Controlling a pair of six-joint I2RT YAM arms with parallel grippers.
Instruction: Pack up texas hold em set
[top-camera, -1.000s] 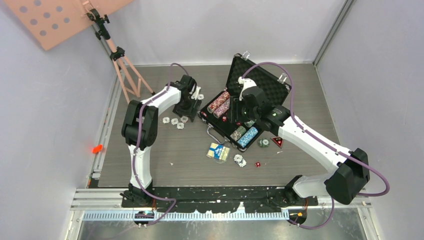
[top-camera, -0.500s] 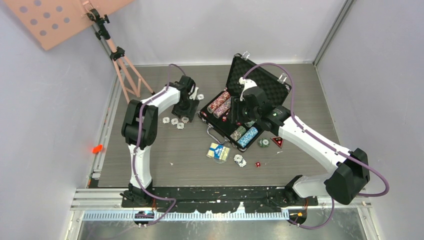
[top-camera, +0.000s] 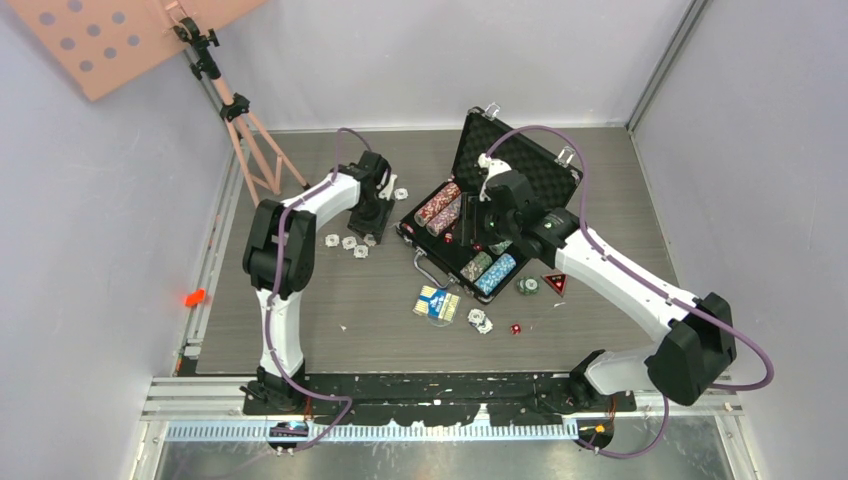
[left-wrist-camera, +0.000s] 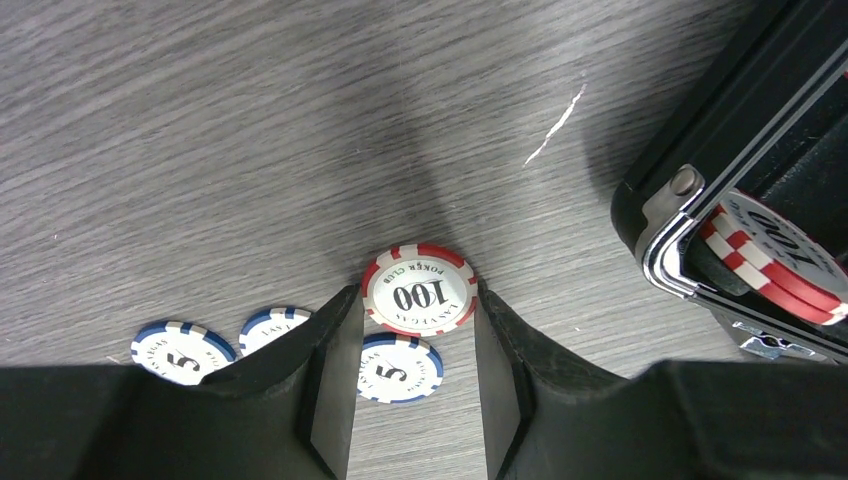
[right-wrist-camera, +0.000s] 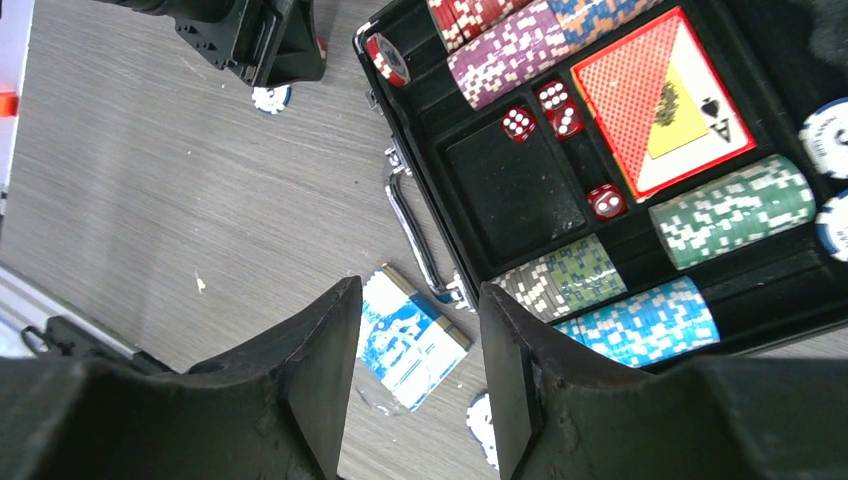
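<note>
The black silver-trimmed briefcase lies open at the table's middle. In the right wrist view its foam base holds rows of chips, a red card deck and four red dice. My left gripper is left of the case, shut on a red-and-white 100 chip, which it holds just above the blue 5 chips. My right gripper hovers open and empty over the case's front edge. The blue card deck lies on the table below it.
Loose chips lie left of the case, behind the left gripper and in front of the case. A dark chip stack, a red triangular piece and one red die sit front right. The pink tripod stands back left.
My right gripper has stayed in place over the case. My left gripper has barely moved.
</note>
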